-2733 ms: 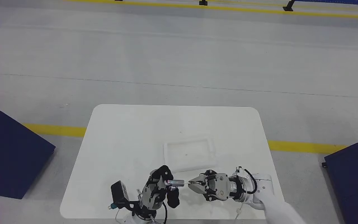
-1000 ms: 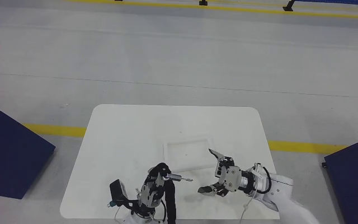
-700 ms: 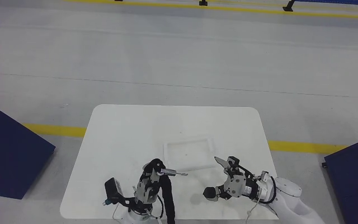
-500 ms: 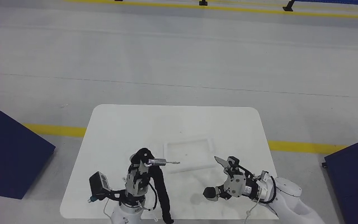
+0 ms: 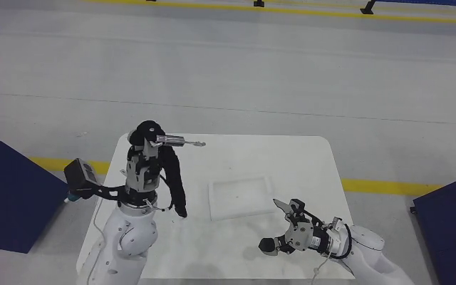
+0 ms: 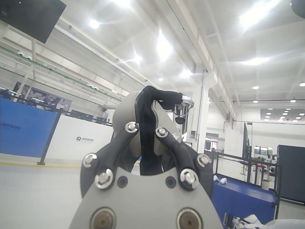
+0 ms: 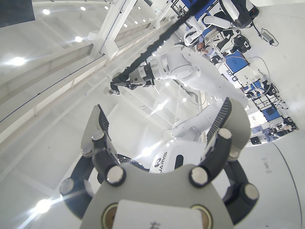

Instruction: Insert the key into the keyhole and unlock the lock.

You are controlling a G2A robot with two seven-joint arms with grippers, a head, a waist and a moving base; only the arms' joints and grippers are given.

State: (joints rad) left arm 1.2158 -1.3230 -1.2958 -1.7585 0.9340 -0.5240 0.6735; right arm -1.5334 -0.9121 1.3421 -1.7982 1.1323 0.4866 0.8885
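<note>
Your left end effector [image 5: 148, 140] is clamping shut on the one cable lock [image 5: 173, 174]. It's pinching the black braided cable right by the silver head, so the head is sticking out past the fingertips. The rest of the cable is dangling down toward the tabletop [image 5: 285, 164], and I can't tell if its end is touching. One key [image 5: 192, 143] is poking sideways out of that silver head, pointing toward the right arm's side.

Your right end effector [image 5: 274, 225] is sitting wide open, gripping nothing, over the front right part of the tabletop.

So you're looking at two end effectors, one lock, one key and one clear tray [image 5: 241, 196]. The tray is lying between the two arms, touching neither. In the top view the left end effector is hanging up by the far left corner, close to the edge. Plenty of bare tabletop is showing along the far side and to the right of the tray.
</note>
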